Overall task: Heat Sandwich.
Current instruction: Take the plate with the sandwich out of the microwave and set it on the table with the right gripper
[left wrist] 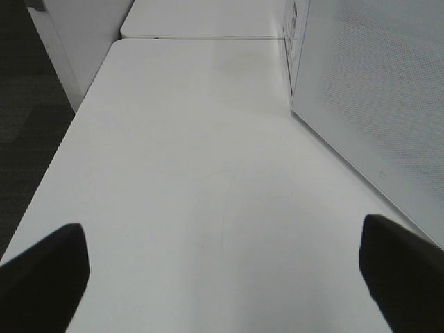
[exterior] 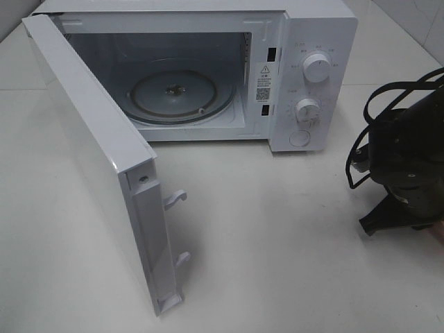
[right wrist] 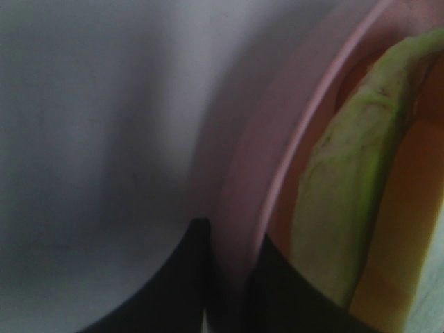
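The sandwich (right wrist: 340, 208) shows close up in the right wrist view as a pale yellowish-green edge lying on a pink plate (right wrist: 243, 208). My right gripper (right wrist: 232, 284) has one dark finger on each side of the plate's rim and is shut on it. In the exterior high view only the black right arm and gripper (exterior: 388, 215) and a sliver of the pink plate show at the right edge; the sandwich is out of frame there. My left gripper (left wrist: 222, 284) is open and empty over bare table. The white microwave (exterior: 312, 41) stands open, its glass turntable (exterior: 182, 94) bare.
The microwave door (exterior: 90, 139) swings out far to the left toward the table's front, latch hooks pointing right. It fills the side of the left wrist view (left wrist: 374, 90). Black cables (exterior: 368, 125) loop beside the right arm. The white table (exterior: 277, 243) stretches before the oven.
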